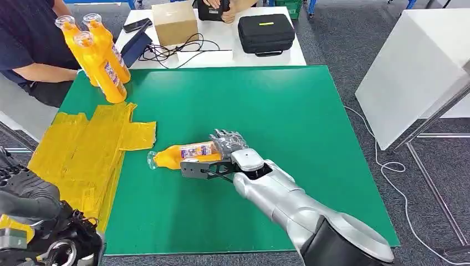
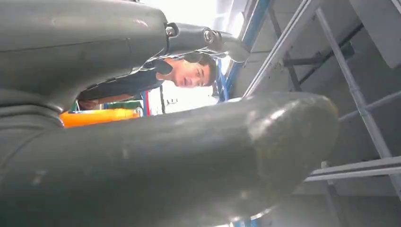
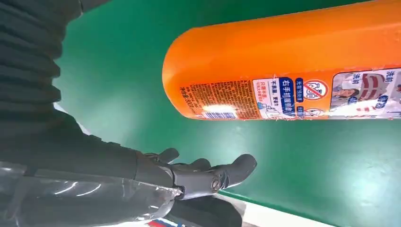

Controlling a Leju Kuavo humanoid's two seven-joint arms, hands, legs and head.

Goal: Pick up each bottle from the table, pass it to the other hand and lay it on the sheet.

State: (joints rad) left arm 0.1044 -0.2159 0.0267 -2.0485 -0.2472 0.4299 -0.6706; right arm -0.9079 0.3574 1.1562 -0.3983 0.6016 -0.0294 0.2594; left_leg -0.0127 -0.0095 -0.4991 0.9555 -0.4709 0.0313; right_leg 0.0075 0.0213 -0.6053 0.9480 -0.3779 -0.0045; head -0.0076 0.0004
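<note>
Orange plastic bottle: lying on its side on green mat, base under my right hand's fingers.
Right hand: fingers open, clear of bottle's base; no grasp.
Left hand: thumb close to lens, state unclear.
Yellow crinkled sheet: beyond bottle's cap end.

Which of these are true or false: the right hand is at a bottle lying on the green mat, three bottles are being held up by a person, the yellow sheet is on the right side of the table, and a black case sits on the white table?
1. The right hand is at a bottle lying on the green mat. True.
2. A person holds up three bottles. False: they stand on the table.
3. The yellow sheet is on the table's right side. False: it lies on the left side.
4. A black case sits on the white table. True.
5. A bottle already lies on the sheet. False: the sheet bears none.
</note>
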